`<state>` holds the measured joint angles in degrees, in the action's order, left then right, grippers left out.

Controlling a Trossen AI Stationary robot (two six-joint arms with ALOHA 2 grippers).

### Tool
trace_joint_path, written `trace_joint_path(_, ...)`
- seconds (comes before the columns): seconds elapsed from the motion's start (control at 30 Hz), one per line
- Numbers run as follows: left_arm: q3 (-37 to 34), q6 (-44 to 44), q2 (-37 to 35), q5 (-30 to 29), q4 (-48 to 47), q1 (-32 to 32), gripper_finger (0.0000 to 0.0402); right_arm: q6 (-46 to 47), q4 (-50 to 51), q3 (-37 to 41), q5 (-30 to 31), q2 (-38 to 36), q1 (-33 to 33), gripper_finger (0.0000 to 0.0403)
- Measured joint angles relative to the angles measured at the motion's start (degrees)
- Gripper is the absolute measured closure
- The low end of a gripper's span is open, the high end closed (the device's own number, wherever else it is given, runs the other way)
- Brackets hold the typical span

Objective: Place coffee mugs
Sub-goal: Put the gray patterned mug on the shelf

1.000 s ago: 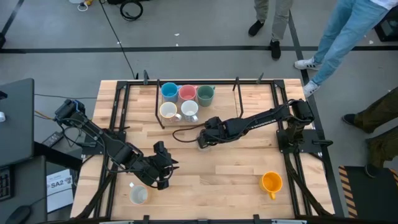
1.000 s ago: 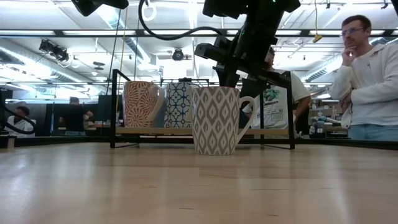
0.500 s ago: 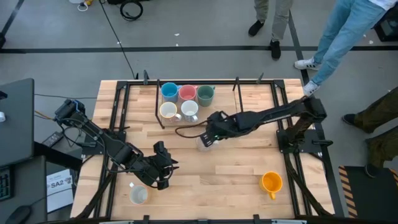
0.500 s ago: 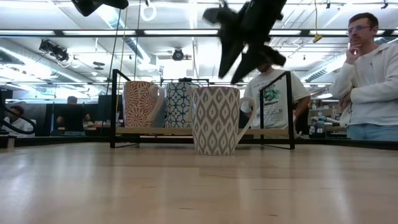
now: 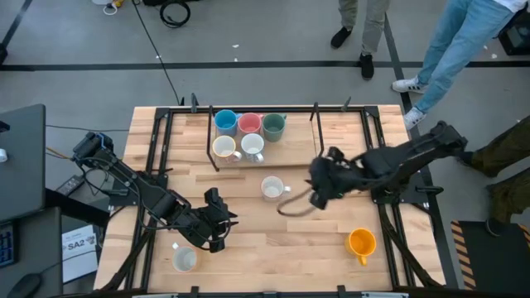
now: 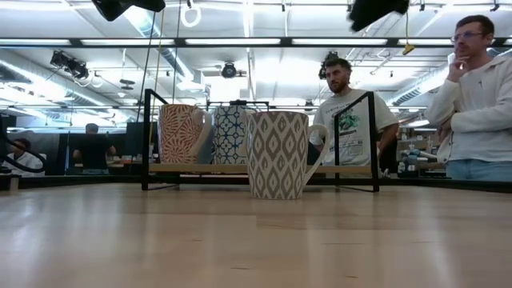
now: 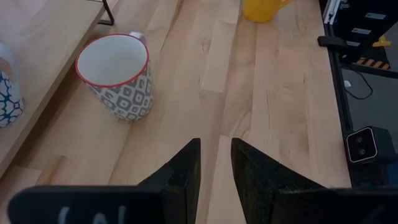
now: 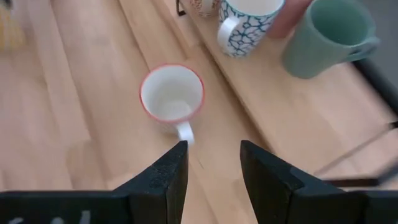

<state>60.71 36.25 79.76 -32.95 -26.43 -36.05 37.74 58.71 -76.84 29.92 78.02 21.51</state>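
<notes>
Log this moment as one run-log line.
right gripper: open, empty, above table | grey-patterned mug: upright, mid-table, released | left gripper: near front-left, narrow gap, empty | orange mug: unplaced

text: "SA2" | on: white paper sheet [image 5: 80, 246] | loc: beside table's left edge

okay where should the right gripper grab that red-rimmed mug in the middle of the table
Probably by the rim, from above. The red-rimmed mug stands upright, mouth open, clear of the other mugs, so one finger can go inside and one outside the wall. Pick the side away from its handle. The right gripper hangs open beside it.
</notes>
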Motion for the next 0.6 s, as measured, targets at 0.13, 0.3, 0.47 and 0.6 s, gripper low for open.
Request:
trace_joint_path(0.13, 0.00, 0.00, -0.01, 0.00, 0.01, 0.00, 0.0306, 0.04, 1.22, 3.44, 6.66, -2.49, 6.14, 0.0251)
trace_joint_path(0.3, 0.00, 0.48, 0.00, 0.00, 0.06, -0.01, 0.0306, -0.58, -9.24, 15.77, 8.11, -4.46, 9.94, 0.0251)
trace_joint_path(0.47, 0.00, 0.55, 0.00, 0.00, 0.08, -0.01, 0.0306, -8.87, -29.94, 28.02, 7.58, -3.98, 8.58, 0.0251)
trace_joint_path(0.6, 0.00, 0.61, 0.01, 0.00, 0.34, 0.00, 0.0306, -14.27, -43.47, 34.52, 4.67, -3.28, 5.45, 0.0251)
